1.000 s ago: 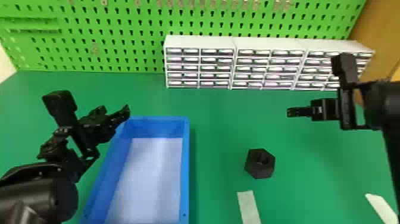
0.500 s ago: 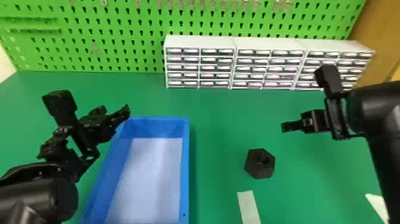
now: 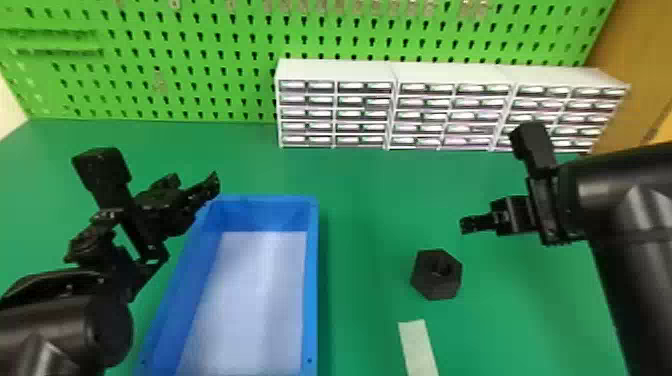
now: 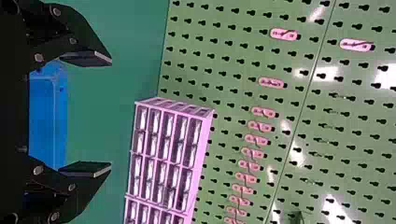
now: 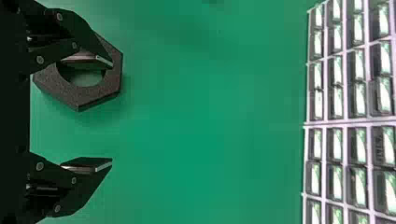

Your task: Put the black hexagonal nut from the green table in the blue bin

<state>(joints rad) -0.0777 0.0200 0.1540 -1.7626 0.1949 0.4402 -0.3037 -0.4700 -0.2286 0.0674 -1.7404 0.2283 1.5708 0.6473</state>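
On the green table (image 3: 370, 200), the black hexagonal nut (image 3: 424, 281) lies right of the blue bin (image 3: 311, 280); for this approach step, my right gripper (image 5: 112, 113), fingers parted and empty, should centre over it, then descend.

A workshop or lab bench area is showing here: a green pegboard (image 3: 200, 55) with rows of keyhole slots and metal hooks (image 3: 350, 6) is rising behind a green table (image 3: 370, 200), and white small-parts drawer cabinets (image 3: 337, 70) are standing along the table's back.
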